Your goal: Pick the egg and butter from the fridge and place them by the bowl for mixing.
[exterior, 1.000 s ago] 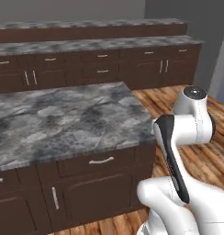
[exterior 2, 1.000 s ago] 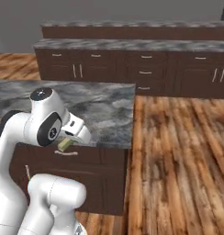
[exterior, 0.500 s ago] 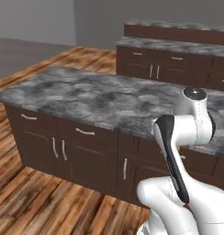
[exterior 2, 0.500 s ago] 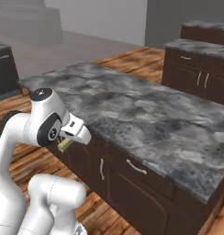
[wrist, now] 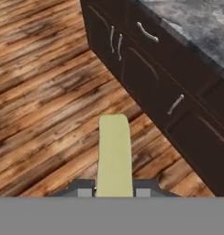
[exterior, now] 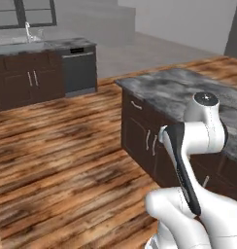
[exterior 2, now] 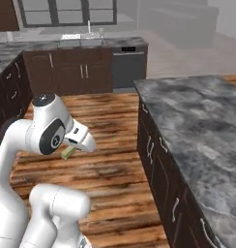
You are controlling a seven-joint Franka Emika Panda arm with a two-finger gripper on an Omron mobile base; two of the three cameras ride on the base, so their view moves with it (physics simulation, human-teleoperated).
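The butter (wrist: 114, 153), a thin pale yellow-green stick, is held between the finger tips of the gripper (wrist: 114, 192) and juts straight out ahead of the hand. Its free end is seen protruding below the hand in the right base view (exterior 2: 67, 153), above the wood floor.

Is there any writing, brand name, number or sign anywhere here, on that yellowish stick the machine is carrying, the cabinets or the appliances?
None can be read.
The butter, held in the shut gripper: plain, no print.
The island cabinets and marble countertop: no labels.
The dishwasher: a dark strip across its top, too small and blurred to tell if it bears text.
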